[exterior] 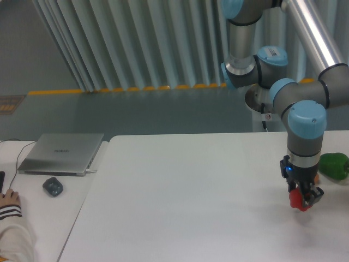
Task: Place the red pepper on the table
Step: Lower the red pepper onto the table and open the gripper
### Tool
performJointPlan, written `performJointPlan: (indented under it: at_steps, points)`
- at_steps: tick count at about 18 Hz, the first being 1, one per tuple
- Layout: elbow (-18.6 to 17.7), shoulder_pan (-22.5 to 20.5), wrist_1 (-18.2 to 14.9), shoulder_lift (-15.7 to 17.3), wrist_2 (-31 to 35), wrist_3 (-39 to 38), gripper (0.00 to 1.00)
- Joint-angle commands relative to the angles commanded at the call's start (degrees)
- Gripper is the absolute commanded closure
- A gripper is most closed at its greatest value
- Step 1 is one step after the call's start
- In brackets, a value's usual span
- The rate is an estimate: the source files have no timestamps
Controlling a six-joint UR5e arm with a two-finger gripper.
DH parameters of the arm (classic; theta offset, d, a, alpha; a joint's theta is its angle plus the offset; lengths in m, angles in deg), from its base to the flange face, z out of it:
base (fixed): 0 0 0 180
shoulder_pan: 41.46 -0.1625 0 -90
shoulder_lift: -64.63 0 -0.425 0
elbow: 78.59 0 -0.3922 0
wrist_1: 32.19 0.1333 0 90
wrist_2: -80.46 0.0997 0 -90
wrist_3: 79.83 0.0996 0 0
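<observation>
Where the arm's grey tube and pale-blue joint caps end in a dark wrist, the gripper (301, 200) is clamped on the red pepper (297, 200), a small, rounded, glossy bright-red shape held between the black fingers. It hangs low over the right part of the table (180, 196), a broad, smooth white top with rounded corners; whether the pepper touches the surface cannot be told. Just to the right, near the table's far right edge, lies a green pepper (333, 165), glossy and lumpy, apart from the gripper. On the adjoining white desk (32, 210) at left rest a closed silver laptop (61, 153) with a cable, a small dark mouse (53, 186), and a person's hand (10, 201) in a striped cuff. Behind stand ribbed grey-blue slats.
</observation>
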Motion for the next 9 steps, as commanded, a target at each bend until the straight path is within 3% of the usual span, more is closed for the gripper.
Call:
performJointPlan:
  at_steps: [2,4,5,9]
  points:
    - [0.0,0.0,0.0,-0.1,0.1,0.0,0.36]
    - [0.0,0.0,0.1,-0.1,0.2,0.0,0.05]
    - [0.0,0.0,0.1,0.0,0.1,0.0,0.0]
    - [0.0,0.0,0.1,0.3,0.0,0.1,0.0]
